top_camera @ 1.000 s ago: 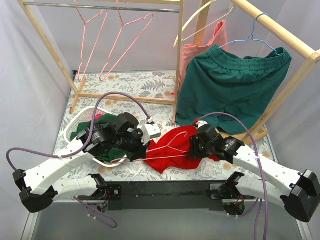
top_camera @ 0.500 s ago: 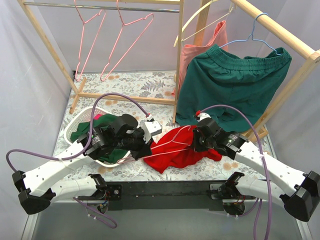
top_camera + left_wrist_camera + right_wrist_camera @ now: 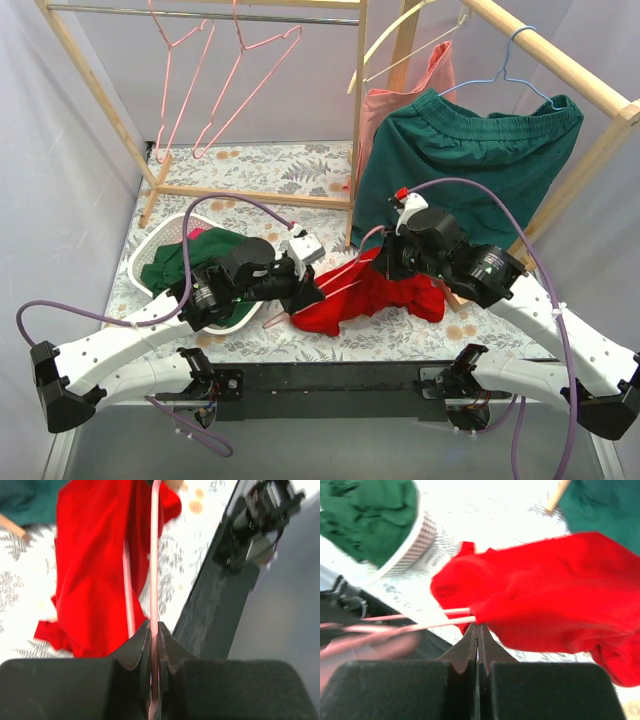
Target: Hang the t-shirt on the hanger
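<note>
Hanger (image 3: 154, 555) and t-shirt (image 3: 365, 298) now held higher

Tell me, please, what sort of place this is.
Likely a mock laundry corner staged on a table for robot trials: it has wooden drying racks, a green garment hung on one of them, and a white basket of clothes.

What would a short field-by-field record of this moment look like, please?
left fingers: shut on thin pink wire hanger
right fingers: shut on the edge of bright red fabric t-shirt
t-shirt: bunched, held up between the arms, hanger wire running into it
white plastic basket: holds dark green cloth
task: shirt not yet spread on hanger
</note>
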Controlling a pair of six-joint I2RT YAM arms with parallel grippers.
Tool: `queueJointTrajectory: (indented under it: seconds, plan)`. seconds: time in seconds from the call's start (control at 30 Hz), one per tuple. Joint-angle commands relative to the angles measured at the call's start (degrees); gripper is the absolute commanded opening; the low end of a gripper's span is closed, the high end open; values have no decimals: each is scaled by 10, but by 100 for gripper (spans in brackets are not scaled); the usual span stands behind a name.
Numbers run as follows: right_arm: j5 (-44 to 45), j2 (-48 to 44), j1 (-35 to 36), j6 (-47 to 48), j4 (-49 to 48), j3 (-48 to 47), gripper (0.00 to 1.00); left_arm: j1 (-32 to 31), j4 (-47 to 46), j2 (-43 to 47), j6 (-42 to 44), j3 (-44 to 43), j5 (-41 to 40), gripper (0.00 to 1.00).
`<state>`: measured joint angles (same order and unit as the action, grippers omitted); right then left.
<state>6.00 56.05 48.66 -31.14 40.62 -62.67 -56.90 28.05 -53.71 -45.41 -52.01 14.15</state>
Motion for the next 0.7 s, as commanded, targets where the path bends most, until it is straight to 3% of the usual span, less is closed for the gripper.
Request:
queueJointTrajectory:
  seconds: [0.0,0.23,0.43,0.53,0.57,0.67]
  plan:
    - [-16,5,29,11,-5,-43,1,-8,-169,1,-42,34,-20,0]
    - [18,19,87,-9,-7,-69,1,-34,-314,-51,-70,92,-66,0]
    - [84,-38,87,-25,-17,28,1,-47,-410,-103,-125,125,-74,0]
    - [96,-77,82,-23,-32,81,18,-47,-431,-111,-165,137,-62,0]
    - [93,-86,83,-22,-36,100,31,-47,-438,-111,-173,142,-57,0]
    - [90,-117,83,-30,-47,120,50,-47,-448,-99,-204,167,-57,0]
